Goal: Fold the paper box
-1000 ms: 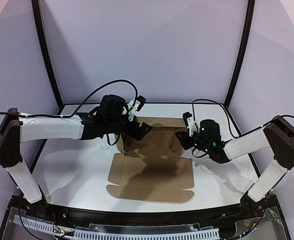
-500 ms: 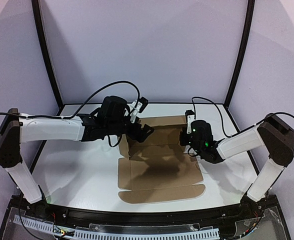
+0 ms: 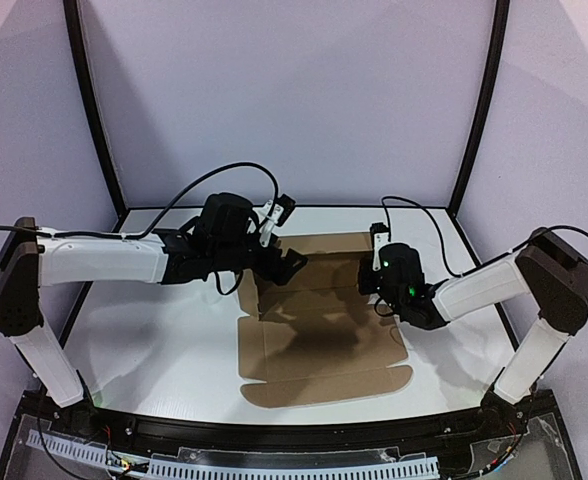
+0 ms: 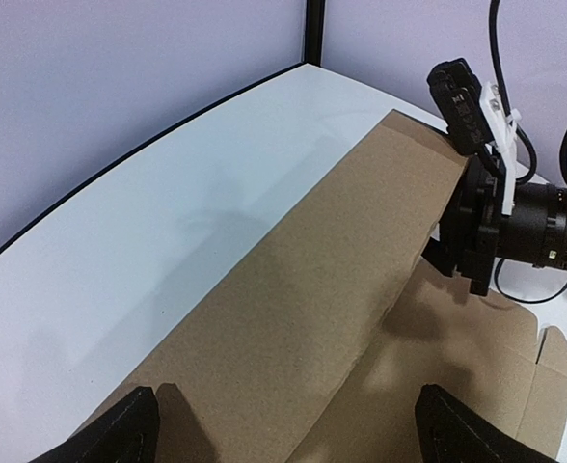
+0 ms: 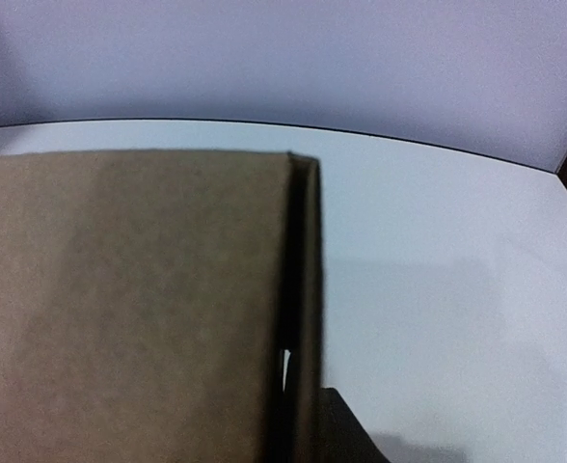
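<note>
Two claws work opposite ends of the paper box, which lies mid-worktop with its rear wall standing and its front flaps flat. The left claw is spread wide, straddling the wall's left end without gripping. The right claw sits at the right end, but its close-up shows mostly cardboard, so whether it pinches cannot be told. The likely risks are that an unclamped wall flops flat, or that a one-sided push slides the light sheet or creases it off its scores. Black cables and frame posts stand well apart from the box. The claws themselves crowd the side flaps.
</note>
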